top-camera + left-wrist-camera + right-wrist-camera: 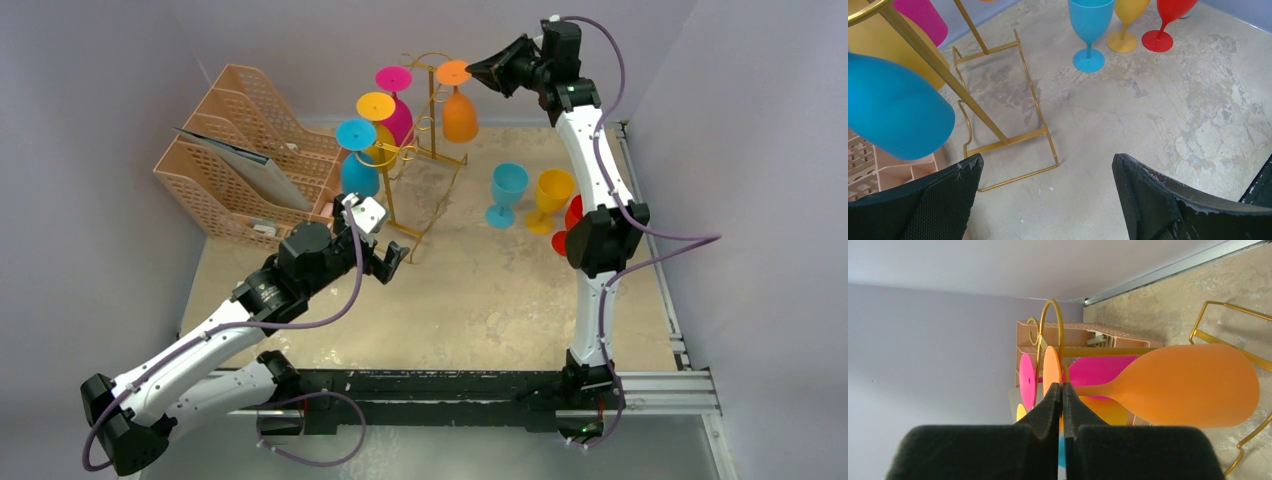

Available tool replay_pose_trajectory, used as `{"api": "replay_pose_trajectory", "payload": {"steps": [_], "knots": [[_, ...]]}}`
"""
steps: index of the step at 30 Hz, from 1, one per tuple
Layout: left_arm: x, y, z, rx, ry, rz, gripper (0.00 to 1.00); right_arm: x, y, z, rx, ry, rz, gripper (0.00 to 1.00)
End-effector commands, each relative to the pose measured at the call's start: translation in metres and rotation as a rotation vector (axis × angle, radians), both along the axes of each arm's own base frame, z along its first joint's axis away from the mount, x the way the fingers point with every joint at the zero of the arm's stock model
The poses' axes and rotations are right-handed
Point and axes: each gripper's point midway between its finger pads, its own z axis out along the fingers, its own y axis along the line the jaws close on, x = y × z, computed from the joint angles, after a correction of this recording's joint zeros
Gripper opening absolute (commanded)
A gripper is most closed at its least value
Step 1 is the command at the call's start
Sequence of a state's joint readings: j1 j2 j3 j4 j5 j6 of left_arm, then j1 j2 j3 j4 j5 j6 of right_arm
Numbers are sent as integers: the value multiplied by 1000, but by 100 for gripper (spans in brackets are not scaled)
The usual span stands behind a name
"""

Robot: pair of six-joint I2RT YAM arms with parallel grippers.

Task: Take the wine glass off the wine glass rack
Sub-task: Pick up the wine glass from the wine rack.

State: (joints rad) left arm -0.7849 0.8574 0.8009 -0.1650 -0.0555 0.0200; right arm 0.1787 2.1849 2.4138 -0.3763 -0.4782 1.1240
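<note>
Orange wine glass (459,115) is hanging bowl-down on the wine glass rack (943,74); the right gripper (1062,385) is pressing shut at its foot, its hold unclear, so I am favouring a level slide outward, with the left gripper (1047,165) gaping idle.

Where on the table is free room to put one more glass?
Widest bare patch: front middle of the table, nearer than the rack and the standing blue glass. A narrower strip lies between rack and that glass. Back left, by the organizer, is crowded.
</note>
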Motion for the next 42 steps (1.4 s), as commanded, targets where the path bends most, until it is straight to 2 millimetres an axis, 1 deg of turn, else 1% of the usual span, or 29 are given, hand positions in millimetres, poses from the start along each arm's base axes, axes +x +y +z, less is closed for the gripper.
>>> {"api": "replay_pose_trajectory", "payload": {"steps": [1, 4, 6, 12, 21, 27, 42], "knots": [[-1, -2, 31, -64, -51, -11, 100, -26, 4, 52, 45, -80, 35, 0], [-1, -1, 29, -61, -47, -10, 100, -26, 7, 54, 84, -70, 46, 0], [-2, -1, 30, -64, -44, -10, 100, -23, 7, 55, 127, -58, 45, 0], [-3, 0, 29, -62, -42, -9, 100, -20, 5, 56, 150, -48, 25, 0], [-3, -1, 29, -62, -40, -14, 100, -21, -1, 58, 144, -54, -3, 0], [-3, -2, 30, -63, -41, -15, 100, -22, -10, 61, 119, -69, -46, 0], [-2, -2, 31, -66, -44, -14, 100, -21, -13, 57, 115, -61, -66, 0]]}}
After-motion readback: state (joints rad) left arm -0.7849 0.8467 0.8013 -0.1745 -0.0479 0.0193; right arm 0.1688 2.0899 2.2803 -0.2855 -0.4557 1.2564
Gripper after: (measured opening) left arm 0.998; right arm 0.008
